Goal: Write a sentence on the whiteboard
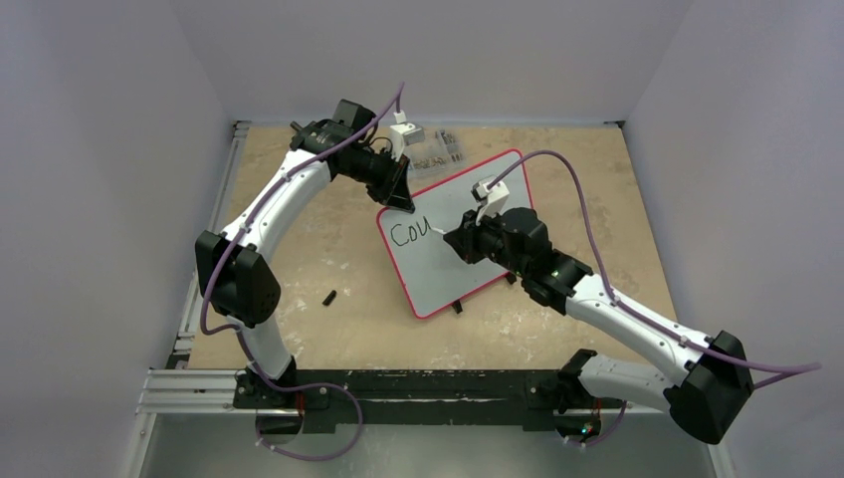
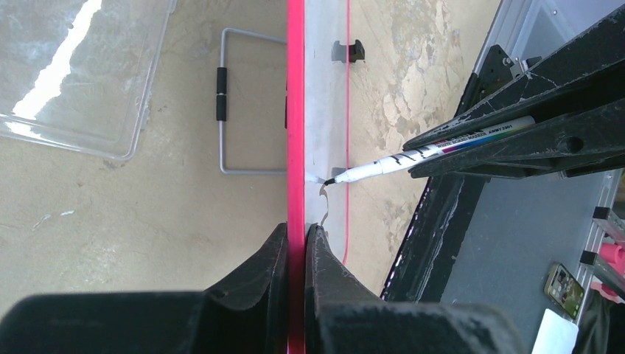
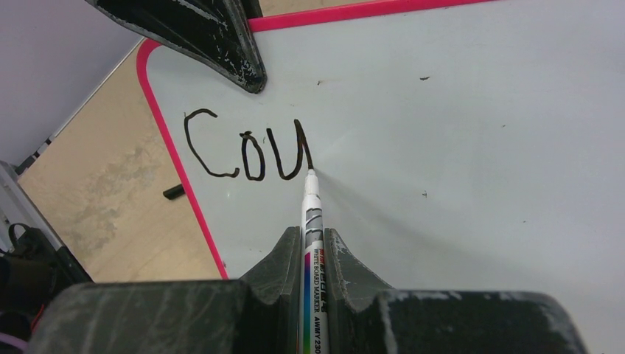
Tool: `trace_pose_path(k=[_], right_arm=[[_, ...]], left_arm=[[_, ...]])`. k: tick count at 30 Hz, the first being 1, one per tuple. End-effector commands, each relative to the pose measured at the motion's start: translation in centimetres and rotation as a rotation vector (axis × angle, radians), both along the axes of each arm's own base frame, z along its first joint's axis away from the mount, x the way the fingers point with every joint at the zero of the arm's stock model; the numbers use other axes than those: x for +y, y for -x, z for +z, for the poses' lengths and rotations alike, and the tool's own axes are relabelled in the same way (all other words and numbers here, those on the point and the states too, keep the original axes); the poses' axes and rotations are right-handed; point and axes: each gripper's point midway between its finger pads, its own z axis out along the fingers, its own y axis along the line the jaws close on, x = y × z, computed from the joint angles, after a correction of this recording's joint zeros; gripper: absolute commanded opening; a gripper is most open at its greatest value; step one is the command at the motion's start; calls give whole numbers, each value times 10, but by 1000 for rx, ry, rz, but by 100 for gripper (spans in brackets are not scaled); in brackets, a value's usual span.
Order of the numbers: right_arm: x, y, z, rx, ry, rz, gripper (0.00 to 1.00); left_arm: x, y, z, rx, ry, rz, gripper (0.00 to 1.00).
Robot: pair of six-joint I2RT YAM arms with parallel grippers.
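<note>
Both clenched: left pincer (image 2: 296, 230) on whiteboard (image 1: 428, 274) edge, right pincer (image 3: 313, 236) on marker (image 3: 312, 210); long axis slanting far-right.

Held: my gripper (image 2: 296, 247), both fingers clamped on the red-pink frame of the whiteboard (image 2: 325, 103), which I see edge-on. At the board's white face: a marker (image 2: 383, 165) gripped by the right gripper (image 2: 414, 156), its tip touching beside a short dark stroke. On the board's far edge: two black feet (image 2: 356, 50). Left of the board, on the table (image 2: 110, 221): a clear plastic tray (image 2: 81, 81) and a grey wire loop (image 2: 221, 140) with a black sleeve.
</note>
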Motion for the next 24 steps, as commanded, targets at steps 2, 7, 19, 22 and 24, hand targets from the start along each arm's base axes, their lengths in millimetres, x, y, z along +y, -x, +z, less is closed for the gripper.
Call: trace_pose_path(k=[2,7,19,22,24], right_arm=[[-5,-3,9,-23,-14,-28,0],[-9,0,24,-38,-20,-28,0],[-15,-8,59,-117,-56,-76,0],[-12,-13,62,-122,-56,-81,0],[-9,-15,62,-123,-54,-79,0]], left_arm=[[-1,15,-9,-42,-70,-75,0],[-1,16,-7,-45,-69,-74,0],[-1,16,-7,-47,-68,-74,0],[-1,16,-6,-47,-67,-77,0],[-1,16,-6,-47,-67,-77,0]])
